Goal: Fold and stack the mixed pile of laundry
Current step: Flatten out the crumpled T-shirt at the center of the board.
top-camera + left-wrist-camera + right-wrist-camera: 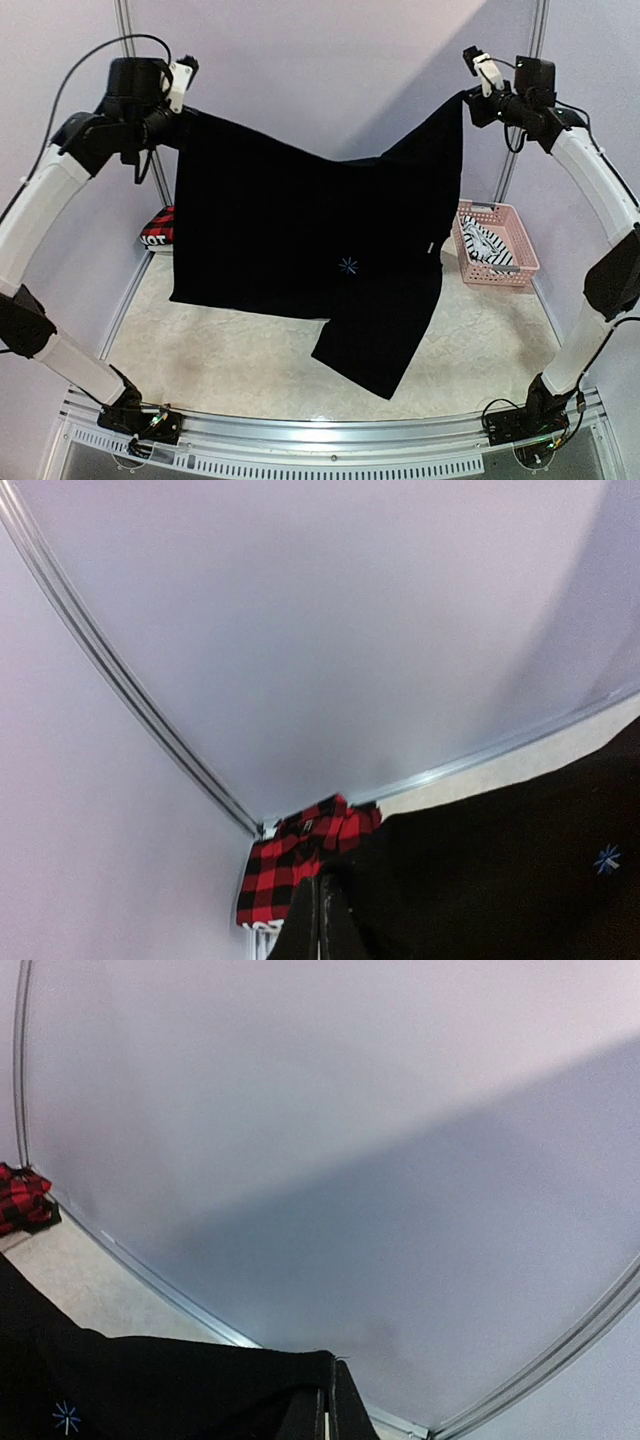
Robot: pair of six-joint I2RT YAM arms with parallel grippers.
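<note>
A large black T-shirt (310,250) with a small pale star mark hangs spread in the air between both arms, its lower edge near the table. My left gripper (183,118) is shut on its upper left corner; in the left wrist view (320,920) the fingers are pressed together on the black cloth (500,870). My right gripper (468,98) is shut on the upper right corner; it also shows in the right wrist view (328,1410). The red-and-black plaid piece (158,227) lies at the back left. The striped tank top (490,245) lies in the basket.
A pink perforated basket (520,232) stands at the back right of the table. The pale table surface (230,360) runs under the hanging shirt. Enclosure walls and metal posts stand close behind both grippers.
</note>
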